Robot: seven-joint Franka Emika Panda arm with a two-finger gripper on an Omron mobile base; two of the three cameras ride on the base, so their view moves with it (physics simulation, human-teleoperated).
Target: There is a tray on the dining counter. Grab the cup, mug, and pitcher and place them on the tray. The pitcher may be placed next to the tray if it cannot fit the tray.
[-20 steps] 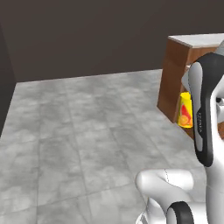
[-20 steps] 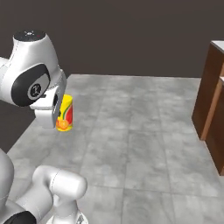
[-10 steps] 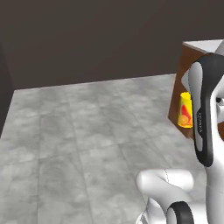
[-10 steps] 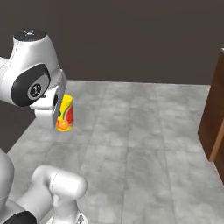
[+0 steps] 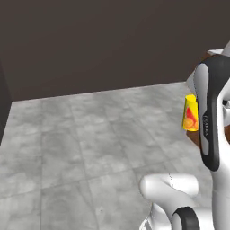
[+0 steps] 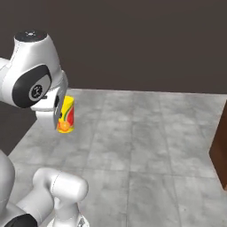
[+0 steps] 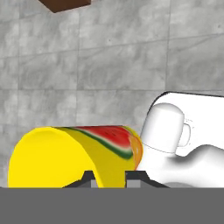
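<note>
The yellow cup (image 5: pixel 190 113) with its red-orange mark hangs in the air over the grey floor, and my gripper (image 7: pixel 107 176) is shut on it. It shows beside the hand in the right base view as the cup (image 6: pixel 66 115), and large and on its side in the hand view as the cup (image 7: pixel 74 153), with the dark fingertips (image 7: pixel 89 176) on its wall. The brown wood front of the dining counter (image 6: pixel 220 146) stands at the right edge, away from the cup. The tray, the mug and the pitcher are out of view.
Grey stone floor tiles (image 5: pixel 90 134) stretch ahead to a dark wall (image 6: pixel 133 40). A brown corner of furniture (image 7: pixel 65 4) shows at the top of the hand view.
The whole picture has shifted, so the base has moved: the brown counter has slid toward the right edge in both base views. The cup stays held the same way.
</note>
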